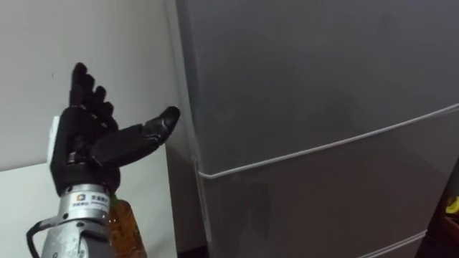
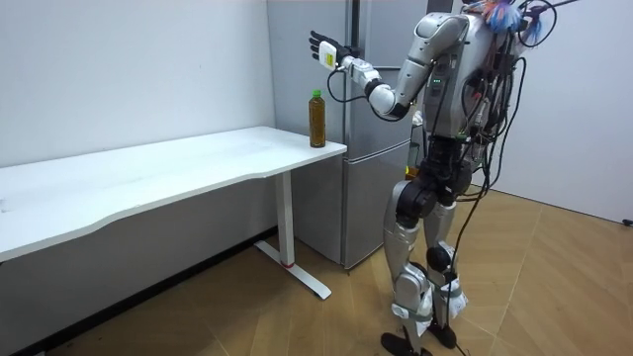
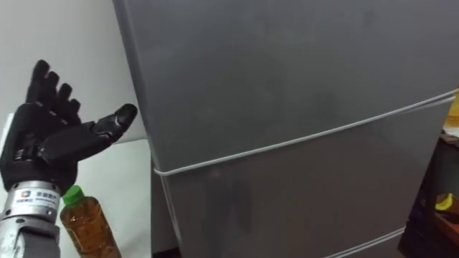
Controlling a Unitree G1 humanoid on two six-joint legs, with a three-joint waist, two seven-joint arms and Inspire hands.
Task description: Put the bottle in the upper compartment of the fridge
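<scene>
While the robot stands on the wood floor [image 2: 554,287] facing the fridge [image 2: 371,198], 1 bottle [image 3: 86,229] stands upright on the corner of the 1 white table [image 2: 178,168], at the end nearest the fridge. It has a green cap, holds amber liquid up to its neck, and no hand touches it. The left hand [image 1: 86,143] is raised above the bottle, fingers spread and straight, holding nothing. Its thumb points at the left edge of the upper door [image 1: 308,79]; I cannot tell whether it touches. The fridge is grey and shows 3 doors, the upper, the middle and the lower one [image 1: 323,193], parted by 2 pale seams. All are shut, so nothing inside shows. A white wall [image 2: 129,69] runs behind the table.
</scene>
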